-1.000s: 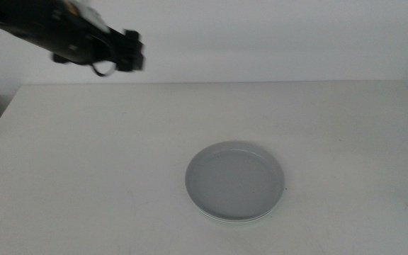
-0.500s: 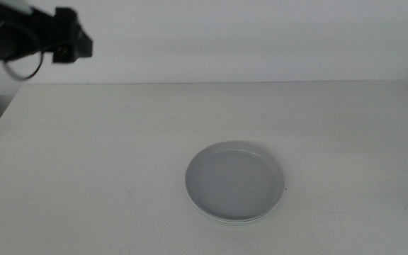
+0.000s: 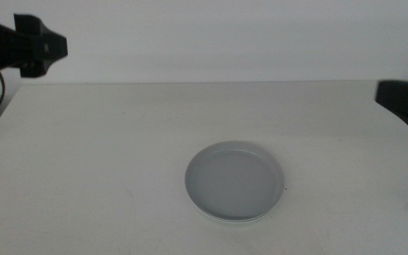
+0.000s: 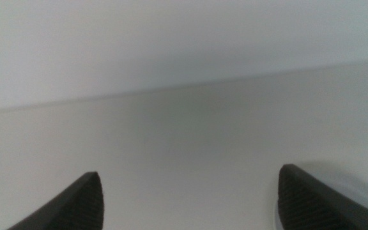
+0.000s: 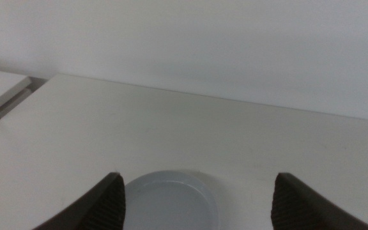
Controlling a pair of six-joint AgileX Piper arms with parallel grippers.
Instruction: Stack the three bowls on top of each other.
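Here, nearest to me on the white table (image 3: 105, 163), the bowls sit as one stack (image 3: 234, 182), a little right of the table's middle and toward its near edge. On top I see the light grey bowl (image 3: 234, 177), shallow and level, and under it a paler rim (image 3: 225, 219) peeks out along the near side; I cannot tell from the middle view how many dishes lie below it or which colour each one is. My right wrist camera picks up the same stack (image 5: 168, 201) between its two dark jaws, which stand wide apart with nothing held between them, and the table runs on past it to the wall. Farther out, the right gripper (image 3: 406, 106) shows at the right edge of the middle view, raised above the table and well apart from the stack. Farthest off, the left gripper (image 3: 37, 47) hangs high at the upper left, above the table's far left corner, in front of the pale wall (image 3: 225, 35). Its wrist camera shows both jaws spread wide and empty over bare table, with only a curved sliver of the stack's rim (image 4: 363, 191) beside one jaw.
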